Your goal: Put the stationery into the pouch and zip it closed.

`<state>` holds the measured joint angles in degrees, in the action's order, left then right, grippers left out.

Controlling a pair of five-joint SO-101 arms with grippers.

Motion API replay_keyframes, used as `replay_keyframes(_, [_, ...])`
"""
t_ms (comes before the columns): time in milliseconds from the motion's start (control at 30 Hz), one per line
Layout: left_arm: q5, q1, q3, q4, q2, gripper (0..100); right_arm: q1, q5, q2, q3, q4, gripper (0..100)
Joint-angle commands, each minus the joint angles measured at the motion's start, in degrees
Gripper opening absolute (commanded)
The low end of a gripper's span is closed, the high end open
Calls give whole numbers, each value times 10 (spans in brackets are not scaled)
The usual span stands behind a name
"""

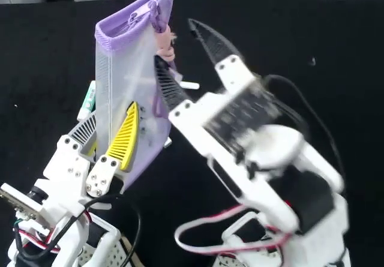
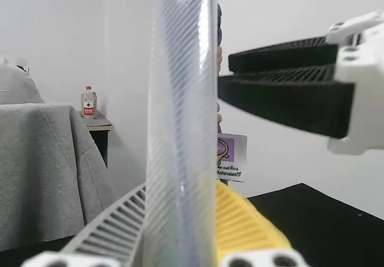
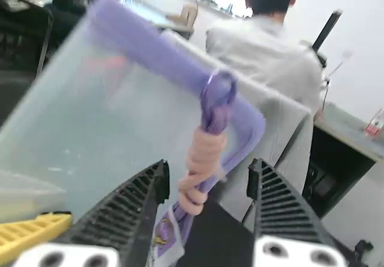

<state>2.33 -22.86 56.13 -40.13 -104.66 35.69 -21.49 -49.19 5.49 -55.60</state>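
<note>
Left tool clamps the pouch upright, evidently steadying it so the right tool, spread wide, straddles the zip pull.

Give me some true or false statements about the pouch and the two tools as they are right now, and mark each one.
1. The left tool, with one yellow finger, clamps the translucent purple-trimmed pouch upright. True.
2. The right tool is shut on the peach zipper charm. False: its black fingers stand open, one on either side of the charm.
3. A green-and-white item lies on the black table beside the pouch. True.
4. The pouch's top trim is yellow. False: it is purple.
</note>
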Motion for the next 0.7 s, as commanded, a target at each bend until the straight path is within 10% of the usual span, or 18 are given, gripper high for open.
replay_keyframes(0, [5,-8,-12,0,2,51,4,-7,-8,50,59,219])
replay_keyframes(667, [5,-9,-10,-1,2,51,-72,-6,44,21,84,11])
